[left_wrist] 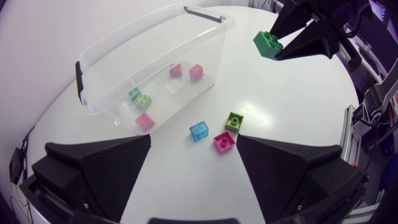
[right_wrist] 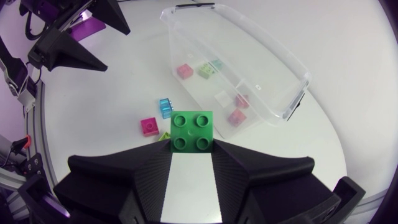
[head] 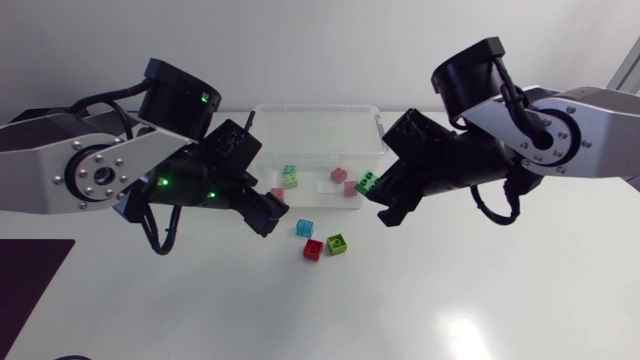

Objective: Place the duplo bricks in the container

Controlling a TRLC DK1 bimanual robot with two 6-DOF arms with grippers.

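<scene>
My right gripper (right_wrist: 193,148) is shut on a dark green duplo brick (right_wrist: 193,130), held in the air beside the clear plastic container (head: 262,118), near its front right corner. In the head view the green brick (head: 368,183) sits at the tips of the right gripper (head: 378,196). A blue brick (head: 305,228), a red brick (head: 314,248) and a lime brick (head: 337,243) lie on the table in front of the container. Several pink and light green bricks (left_wrist: 140,98) lie inside it. My left gripper (left_wrist: 194,177) hangs open just short of the loose bricks, holding nothing.
The container (left_wrist: 93,93) has black clips at its ends and no lid. White table (head: 450,300) stretches in front of the loose bricks. A dark mat (head: 30,275) lies at the front left edge.
</scene>
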